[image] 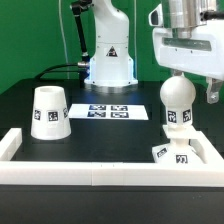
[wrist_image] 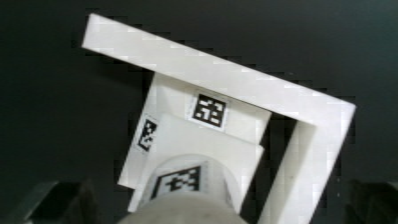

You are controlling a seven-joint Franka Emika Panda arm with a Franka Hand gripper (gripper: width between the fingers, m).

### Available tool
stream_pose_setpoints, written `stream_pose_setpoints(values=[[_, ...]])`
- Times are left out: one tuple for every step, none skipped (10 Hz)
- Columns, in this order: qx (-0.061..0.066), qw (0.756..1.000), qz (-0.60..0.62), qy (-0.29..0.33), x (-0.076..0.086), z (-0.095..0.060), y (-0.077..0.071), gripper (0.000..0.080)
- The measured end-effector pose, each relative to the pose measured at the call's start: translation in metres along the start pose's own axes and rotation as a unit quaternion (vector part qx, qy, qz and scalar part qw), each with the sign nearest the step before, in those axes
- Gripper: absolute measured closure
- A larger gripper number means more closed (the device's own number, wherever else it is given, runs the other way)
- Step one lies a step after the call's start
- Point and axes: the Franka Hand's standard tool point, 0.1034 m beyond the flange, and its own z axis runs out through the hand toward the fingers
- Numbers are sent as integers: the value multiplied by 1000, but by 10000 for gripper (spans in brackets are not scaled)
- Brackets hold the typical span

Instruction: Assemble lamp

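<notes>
My gripper (image: 178, 78) is open around the globe of the round white bulb (image: 177, 100) with the tagged neck pointing down. The bulb stands on the small square wedge base (image: 172, 153), which lies in the rail corner at the exterior view's right. The truncated-cone shade (image: 50, 110) stands on the table at the exterior view's left. In the wrist view the bulb (wrist_image: 187, 188) stands in the space between my gripper's (wrist_image: 196, 208) dark fingers (wrist_image: 71, 200), with the base (wrist_image: 196, 125) beyond it.
Long white rails (image: 100, 172) edge the table's front and right side and form a corner (wrist_image: 267, 80) around the base. The marker board (image: 110, 112) lies flat mid-table. The robot's white pedestal (image: 108, 60) stands at the back.
</notes>
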Motion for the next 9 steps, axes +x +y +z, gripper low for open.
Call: stream_pose_setpoints(values=[[-2, 999, -35, 0, 0, 2, 5, 100], [-3, 997, -77, 0, 1, 4, 9, 100], [-6, 995, -104, 0, 2, 6, 14, 100], [-9, 990, -142, -1, 2, 8, 18, 100], [-9, 983, -181, -1, 3, 9, 18, 100], [-10, 975, -224, -1, 1, 9, 17, 100], [-11, 964, -265, -1, -1, 6, 14, 100], [-15, 948, -317, 2, -3, 1, 7, 100], [-18, 925, -378, 8, -4, -4, -1, 100]])
